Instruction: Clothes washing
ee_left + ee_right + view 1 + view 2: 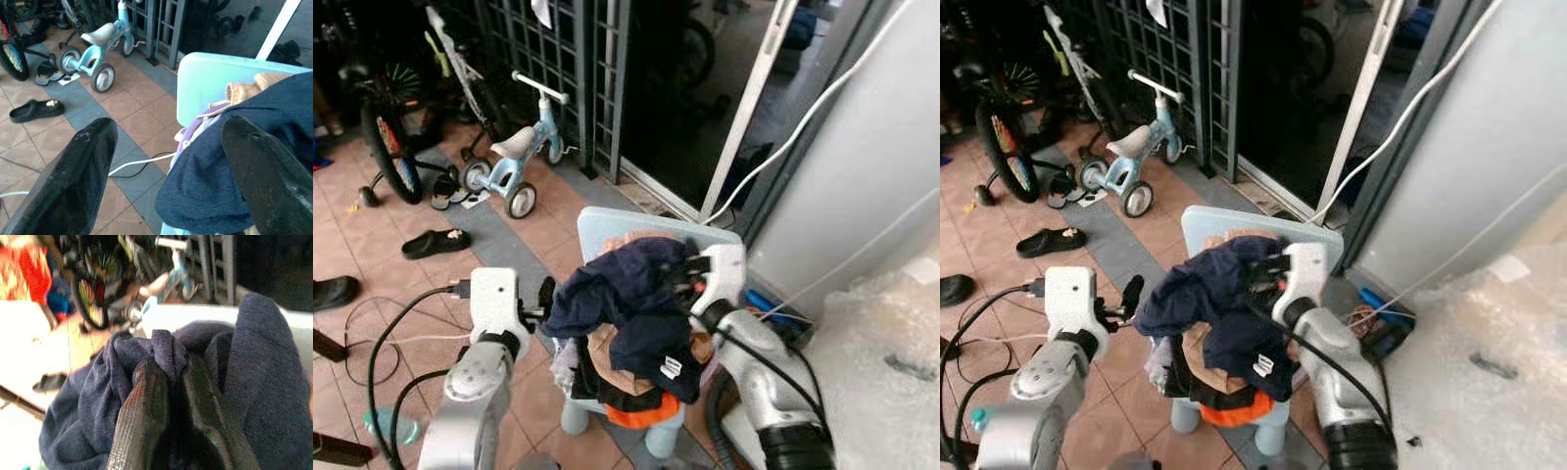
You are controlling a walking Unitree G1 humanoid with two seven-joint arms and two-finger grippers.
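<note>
I have my right gripper (168,382) pinched tight on a fold of the navy garment (626,289) atop the clothes pile (631,377) on the pale blue chair (607,227), while my left gripper (166,161) hovers wide open at the chair's left edge, holding nothing.

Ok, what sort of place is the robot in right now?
Probably a home's covered porch or entry by a sliding door: tiled floor, a child's trike, a bicycle and sandals. The right gripper is pinching a navy garment from the pile on a chair; the left gripper is open beside it.
</note>
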